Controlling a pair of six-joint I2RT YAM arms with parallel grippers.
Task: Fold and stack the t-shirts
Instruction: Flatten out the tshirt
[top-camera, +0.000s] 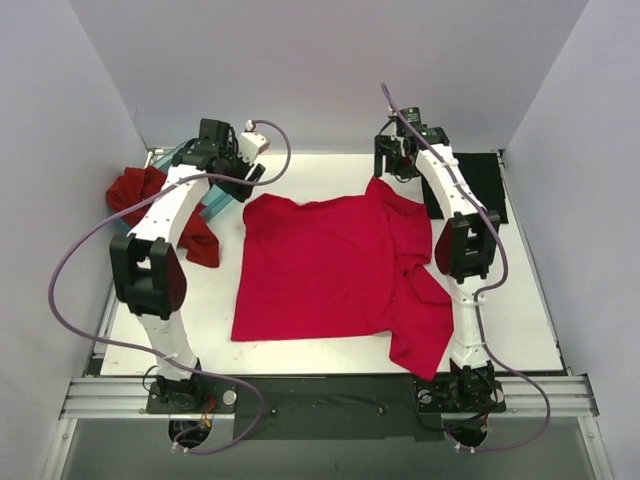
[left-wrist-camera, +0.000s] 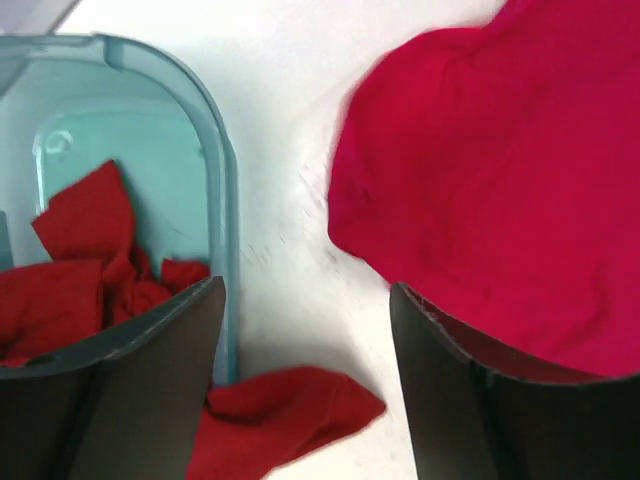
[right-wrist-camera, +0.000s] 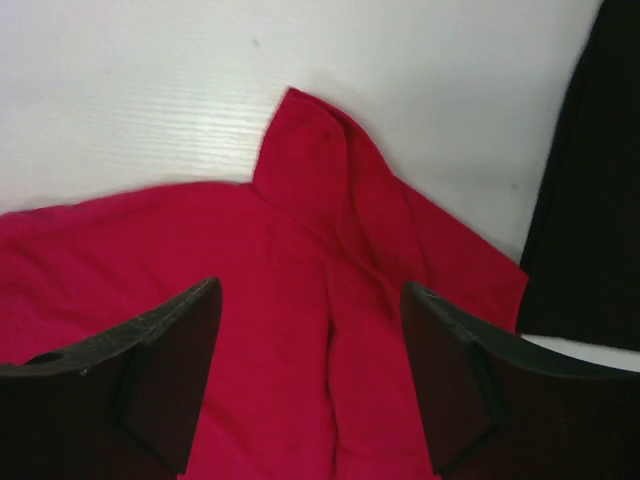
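- Left claw (left-wrist-camera: 305, 300) and right claw (right-wrist-camera: 310, 290) stand apart, holding nothing.
- Best to grab the pink t-shirt (top-camera: 320, 270) by 2 far corners, then fold it flat.

Three t-shirts (top-camera: 320, 270), one tub (left-wrist-camera: 228, 200) (teal)

free table (top-camera: 330, 172) beyond crimson shirt (top-camera: 320, 270), teal tub (left-wrist-camera: 222, 190) walling left, black shirt (top-camera: 485, 180) far right

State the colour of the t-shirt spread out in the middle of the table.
The spread t-shirt is bright crimson-pink, clearest in the top external view.
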